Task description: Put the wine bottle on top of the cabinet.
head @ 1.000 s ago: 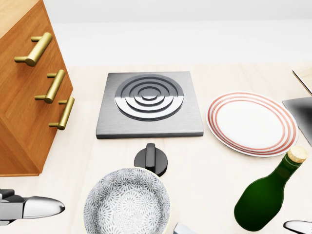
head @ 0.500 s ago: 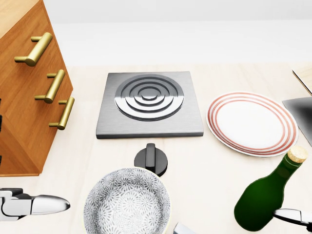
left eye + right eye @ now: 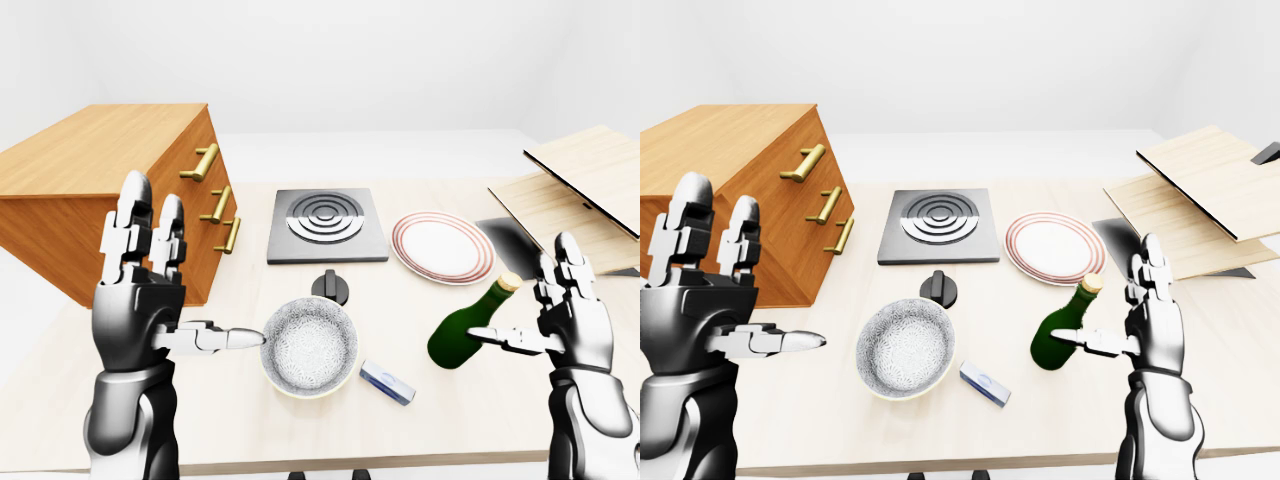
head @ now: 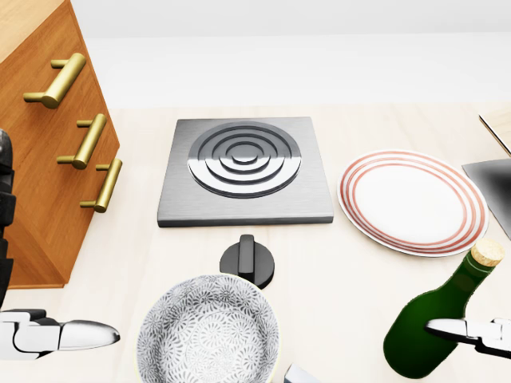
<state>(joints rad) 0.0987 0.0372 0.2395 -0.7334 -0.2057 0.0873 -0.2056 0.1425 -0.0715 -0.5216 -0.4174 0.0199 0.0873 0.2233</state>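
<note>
A dark green wine bottle (image 3: 468, 327) with a cork stands tilted on the pale table, right of the patterned bowl. My right hand (image 3: 548, 325) is open just right of it, palm toward it, thumb tip over the bottle's body without the fingers closing. The wooden cabinet (image 3: 105, 185) with three brass handles stands at the left; its flat top is bare. My left hand (image 3: 165, 290) is raised and open below the cabinet in the left-eye view, fingers up, thumb pointing at the bowl.
A patterned bowl (image 3: 309, 346) sits at bottom centre, with a black knob (image 3: 331, 286) and a square metal burner plate (image 3: 326, 224) above it. A red-rimmed plate (image 3: 442, 247) lies right of the burner. A small blue-white packet (image 3: 387, 382) lies near the bowl. Wooden boards (image 3: 575, 195) are stacked at the right.
Both hands have risen a little: the left hand's thumb moved up and right by the bowl, and the right hand's thumb moved in over the bottle's body. The bottle has not moved.
</note>
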